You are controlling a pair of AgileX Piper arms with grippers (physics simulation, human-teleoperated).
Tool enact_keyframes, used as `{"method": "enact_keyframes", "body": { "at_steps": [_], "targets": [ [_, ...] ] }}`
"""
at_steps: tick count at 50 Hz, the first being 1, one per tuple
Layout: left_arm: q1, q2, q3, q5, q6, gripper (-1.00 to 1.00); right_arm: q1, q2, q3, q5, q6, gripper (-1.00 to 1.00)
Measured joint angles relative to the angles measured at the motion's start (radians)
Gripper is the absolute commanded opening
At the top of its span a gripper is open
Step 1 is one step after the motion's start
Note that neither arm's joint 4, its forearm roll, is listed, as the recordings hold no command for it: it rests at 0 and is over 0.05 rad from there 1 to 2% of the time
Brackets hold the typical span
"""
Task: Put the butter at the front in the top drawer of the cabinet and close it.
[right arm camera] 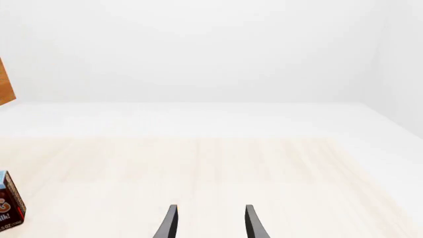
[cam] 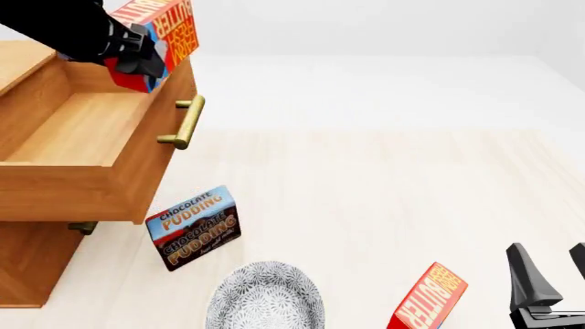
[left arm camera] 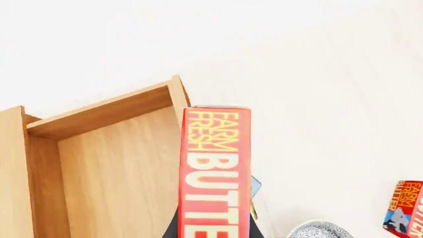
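My left gripper (cam: 137,58) is shut on a red butter box (cam: 164,31), held tilted in the air over the far right corner of the open top drawer (cam: 73,130) of the wooden cabinet (cam: 32,264). The left wrist view shows that box (left arm camera: 215,168) beside the drawer's bare floor (left arm camera: 112,163). A second butter box (cam: 428,299) leans at the table's front right, also seen in the left wrist view (left arm camera: 406,208). My right gripper (cam: 549,253) stands open just right of it, with nothing between its fingers (right arm camera: 210,218).
A chocolate pudding box (cam: 194,227) stands below the drawer's front. A patterned grey bowl (cam: 265,298) sits at the front edge. The brass handle (cam: 185,122) juts from the drawer's front. A lower drawer's handle (cam: 82,226) shows under the open drawer.
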Motion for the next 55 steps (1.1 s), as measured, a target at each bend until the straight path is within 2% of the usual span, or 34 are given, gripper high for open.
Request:
{"method": "enact_keyframes", "body": {
  "at_steps": [26,39,55],
  "targets": [
    [0.180,-0.130,0.126,0.003,0.000,-1.00,0.000,0.000,0.000,0.000,0.000,1.00],
    [0.227,-0.168,0.181,0.003,-0.051,-1.00,0.000,0.000,0.000,0.000,0.000,1.00],
    [0.232,-0.164,0.199,0.003,-0.135,-1.00,0.000,0.000,0.000,0.000,0.000,1.00]
  ]
}}
